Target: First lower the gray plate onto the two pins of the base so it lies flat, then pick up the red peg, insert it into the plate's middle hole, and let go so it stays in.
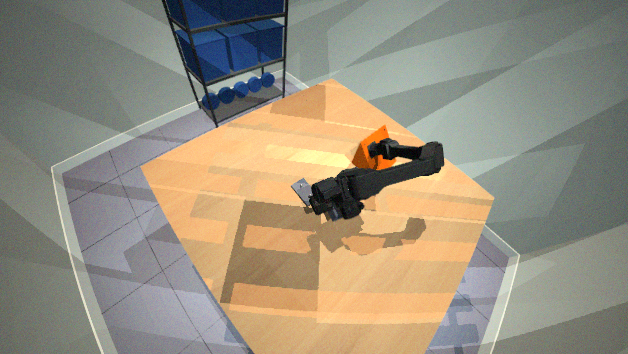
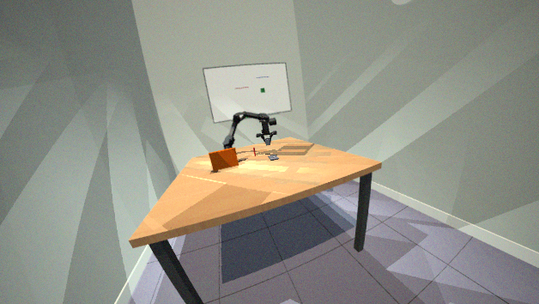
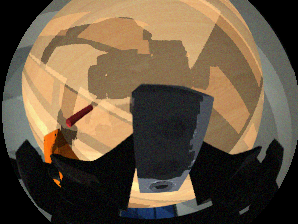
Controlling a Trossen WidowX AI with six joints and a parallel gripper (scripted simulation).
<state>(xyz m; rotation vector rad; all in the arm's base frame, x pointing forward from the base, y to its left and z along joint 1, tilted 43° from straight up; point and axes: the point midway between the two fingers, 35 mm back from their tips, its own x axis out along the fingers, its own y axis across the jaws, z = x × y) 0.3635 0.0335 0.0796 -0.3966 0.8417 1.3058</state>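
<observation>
My gripper [image 2: 268, 138] [image 3: 160, 135] is shut on the gray plate [image 3: 167, 127] [image 2: 268, 142] [image 1: 334, 215] and holds it above the table. In the wrist view the plate fills the middle between the fingers, with a round hole showing near its lower end. The gray base [image 1: 301, 188] [image 2: 273, 157] lies on the table, beside and below the held plate; the plate hides it in the wrist view. The red peg [image 2: 254, 151] [image 3: 80, 115] stands upright on the table, apart from the base, on the side toward the orange block. The arm hides the peg in the top view.
An orange wedge-like block [image 1: 371, 154] [image 2: 224, 160] [image 3: 52, 143] stands on the wooden table [image 1: 280, 310] [image 2: 275, 185] near the arm's mount. A dark shelf with blue boxes [image 1: 207, 55] stands beyond the table edge. A whiteboard [image 2: 227, 103] hangs on the wall.
</observation>
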